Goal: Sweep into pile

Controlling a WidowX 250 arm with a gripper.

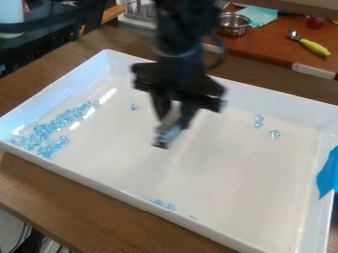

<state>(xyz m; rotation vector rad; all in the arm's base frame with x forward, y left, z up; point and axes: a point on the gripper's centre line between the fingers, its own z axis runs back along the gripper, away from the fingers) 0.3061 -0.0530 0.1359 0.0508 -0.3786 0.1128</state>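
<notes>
Beads [46, 129] of glassy, rounded pale blue, strewn thickly at the view's left in my smooth white rectangular tray [257, 173], others scattered, black end effector [172, 123] above its middle, pinching or spread I cannot tell.

A metal pot [233, 24], teal cloth [261, 16] and probably a spoon [314, 47] sit on a counter [272, 43].

Glossy white tray [218, 197], smooth; table [72, 197] wood-grained.
Beads [59, 123] clear blue, shiny, glass or plastic, can't tell; bowl [233, 23] shiny metal; claw [173, 121] black, mostly matt; cloth-like teal sheet [257, 16].
</notes>
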